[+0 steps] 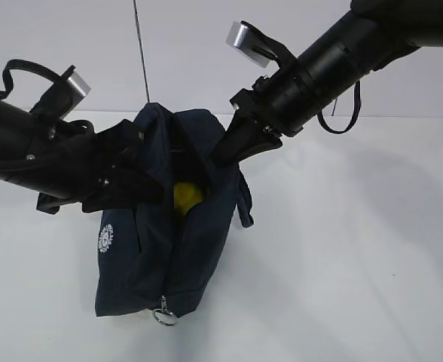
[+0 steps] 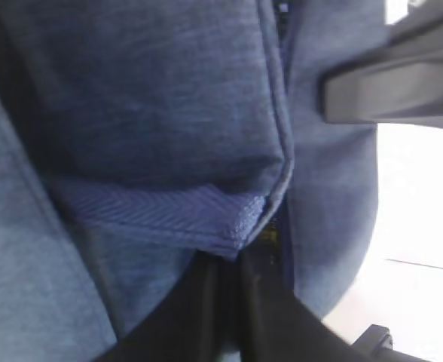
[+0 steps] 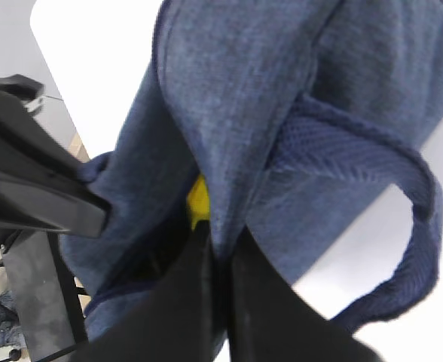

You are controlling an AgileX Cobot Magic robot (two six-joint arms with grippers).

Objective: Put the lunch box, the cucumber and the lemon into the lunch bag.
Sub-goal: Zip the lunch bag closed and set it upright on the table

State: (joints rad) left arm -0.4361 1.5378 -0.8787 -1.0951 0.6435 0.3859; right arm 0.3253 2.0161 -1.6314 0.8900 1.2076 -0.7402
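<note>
Bag: the lunch bag is stood on the white table, mouth up, zipper ring hanging at the near end; the mouth is held apart from both sides, presumably so that it stays open.
Left gripper: the left gripper is clamped narrow on the bag's left rim, fabric and a handle strap pinched between the jaws.
Right gripper: the right gripper is closed tight on the opposite rim, a fold of cloth caught between its fingers, the other handle looping free beside it.
Lemon: the lemon is seen inside the bag, deep in the gap between the two rims.
Lunch box and cucumber: neither can be seen; they are judged to be hidden in the bag, though this cannot be told.
Stage: packing is judged almost complete.
</note>
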